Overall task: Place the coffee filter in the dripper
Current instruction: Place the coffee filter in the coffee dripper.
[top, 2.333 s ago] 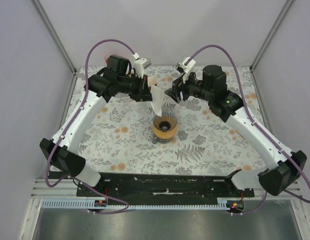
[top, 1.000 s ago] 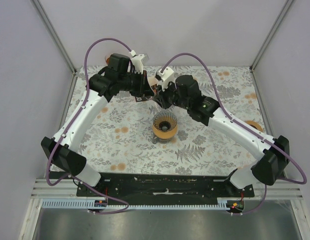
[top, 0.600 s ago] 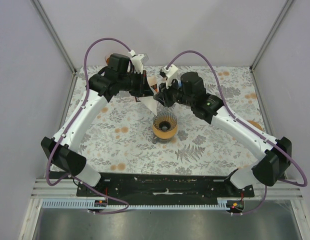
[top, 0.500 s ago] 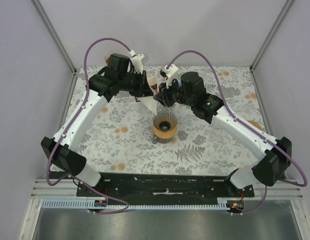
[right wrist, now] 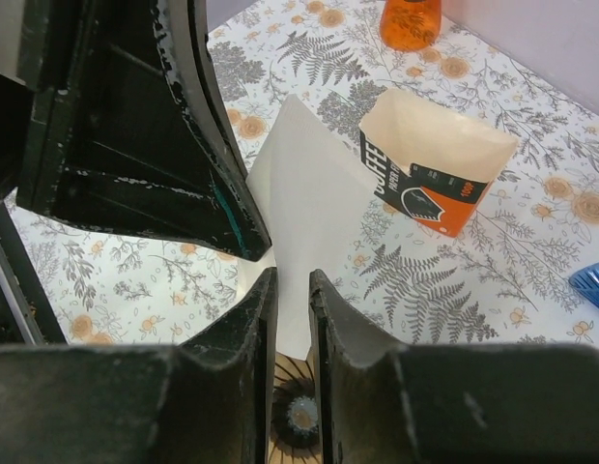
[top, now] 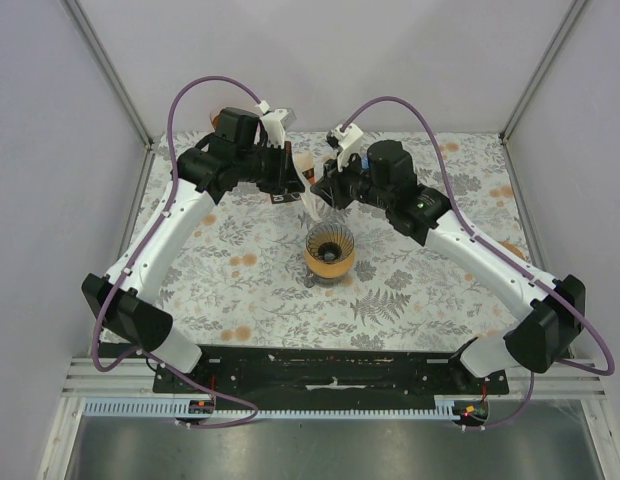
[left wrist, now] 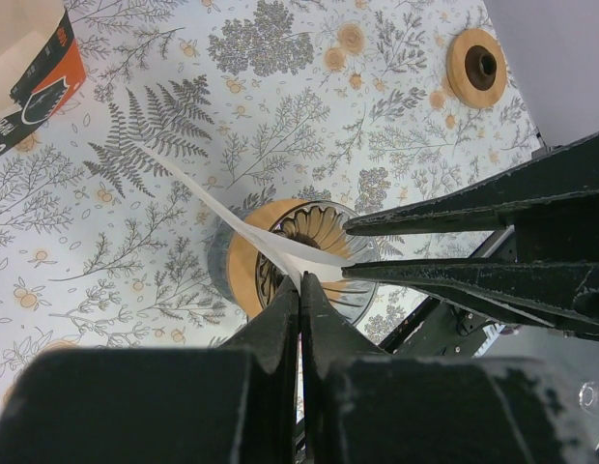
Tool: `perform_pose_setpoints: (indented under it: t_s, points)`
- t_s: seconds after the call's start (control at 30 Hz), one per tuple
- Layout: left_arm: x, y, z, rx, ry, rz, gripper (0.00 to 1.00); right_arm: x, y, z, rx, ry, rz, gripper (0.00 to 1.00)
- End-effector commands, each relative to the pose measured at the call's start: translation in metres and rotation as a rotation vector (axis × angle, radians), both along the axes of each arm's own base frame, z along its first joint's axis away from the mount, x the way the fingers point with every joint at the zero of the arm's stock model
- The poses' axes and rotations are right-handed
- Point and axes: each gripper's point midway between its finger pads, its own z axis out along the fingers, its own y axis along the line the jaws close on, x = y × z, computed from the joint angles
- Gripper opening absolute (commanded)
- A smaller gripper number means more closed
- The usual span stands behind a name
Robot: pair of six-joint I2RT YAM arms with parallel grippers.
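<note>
The white paper coffee filter (top: pixel 312 203) hangs above and just behind the dripper (top: pixel 330 250), an amber ribbed cone on the floral mat. My left gripper (top: pixel 298 188) is shut on the filter's edge; in the left wrist view (left wrist: pixel 301 282) the filter (left wrist: pixel 242 227) runs out over the dripper (left wrist: pixel 243 271). My right gripper (top: pixel 325 190) is narrowly open, its fingers on either side of the filter's other edge. In the right wrist view (right wrist: pixel 292 280) the filter (right wrist: pixel 304 193) lies beyond the fingertips and the dripper (right wrist: pixel 299 416) shows below.
An orange and white filter box (right wrist: pixel 425 174) stands behind the filter, also in the left wrist view (left wrist: pixel 29 68). A wooden disc (top: pixel 510 248) lies at the right. An orange object (right wrist: pixel 411 19) and a blue object (right wrist: pixel 594 285) sit at the frame edges.
My right arm has swung in from the right until its gripper is at the filter, then drawn back slightly. My left gripper has kept hold of the filter and barely moved.
</note>
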Motion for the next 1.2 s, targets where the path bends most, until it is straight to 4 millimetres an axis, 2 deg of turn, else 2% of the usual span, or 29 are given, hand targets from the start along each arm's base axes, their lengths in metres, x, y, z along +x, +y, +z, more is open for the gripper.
perform_pose_setpoints:
  t_s: [0.0, 0.13, 0.27, 0.43, 0.53, 0.6, 0.7, 0.77, 0.97, 1.17]
  points:
    - [-0.002, 0.001, 0.012, -0.007, -0.046, -0.024, 0.02, 0.003, 0.009, 0.031, 0.078, -0.047, 0.011, 0.27]
    - [-0.002, -0.001, 0.013, -0.014, -0.047, -0.029, 0.02, 0.008, 0.012, 0.026, 0.069, -0.040, -0.009, 0.32]
    - [0.000, -0.002, 0.014, -0.017, -0.048, -0.029, 0.02, 0.012, 0.013, 0.019, 0.038, -0.048, -0.061, 0.31]
    - [0.000, -0.004, 0.011, -0.021, -0.039, -0.035, 0.02, 0.026, 0.003, 0.015, 0.009, -0.060, -0.160, 0.30]
    - [-0.001, -0.004, 0.011, -0.022, -0.035, -0.041, 0.02, 0.029, 0.006, 0.012, 0.003, -0.058, -0.153, 0.31]
    - [-0.001, -0.007, 0.009, -0.027, -0.029, -0.050, 0.02, 0.031, 0.012, 0.011, 0.009, -0.054, -0.144, 0.25]
    - [-0.001, -0.008, 0.007, -0.023, -0.031, -0.057, 0.02, 0.039, 0.017, 0.009, 0.006, -0.048, -0.149, 0.09]
    - [0.002, -0.002, 0.004, 0.008, -0.047, -0.042, 0.02, 0.048, 0.005, 0.009, -0.015, -0.063, -0.224, 0.00]
    - [0.015, 0.024, -0.008, 0.135, -0.105, 0.021, 0.02, 0.059, -0.045, 0.011, -0.071, -0.116, -0.410, 0.00]
    - [0.019, 0.031, -0.010, 0.189, -0.140, 0.016, 0.02, 0.058, -0.057, 0.012, -0.078, -0.146, -0.448, 0.00]
